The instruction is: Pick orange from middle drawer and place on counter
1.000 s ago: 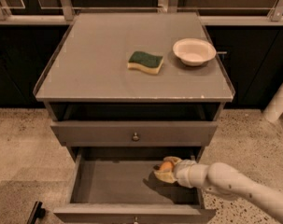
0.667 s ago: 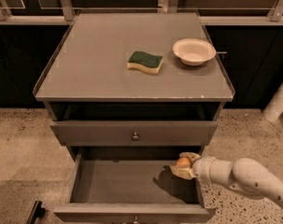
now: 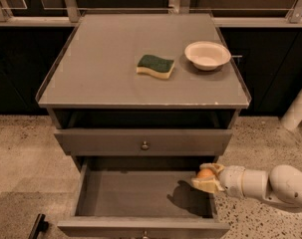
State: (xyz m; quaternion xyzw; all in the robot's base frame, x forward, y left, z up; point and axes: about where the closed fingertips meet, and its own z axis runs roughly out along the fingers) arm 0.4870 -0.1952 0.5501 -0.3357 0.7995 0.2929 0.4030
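The orange [image 3: 205, 174] is small and round and sits between the fingers of my gripper [image 3: 207, 177], which is shut on it. The gripper reaches in from the right and holds the fruit above the right side wall of the open middle drawer [image 3: 135, 192], casting a shadow on the drawer's grey floor. The drawer floor shows nothing else on it. The counter [image 3: 105, 68] is the flat grey cabinet top above, well above and behind the gripper.
A green-and-yellow sponge [image 3: 155, 66] and a white bowl [image 3: 207, 55] lie on the right half of the counter. The upper drawer front with a round knob [image 3: 145, 145] is closed. My white arm [image 3: 270, 184] extends over speckled floor at the right.
The gripper has moved right and upward with the orange, from inside the drawer near its back right to above the drawer's right wall.
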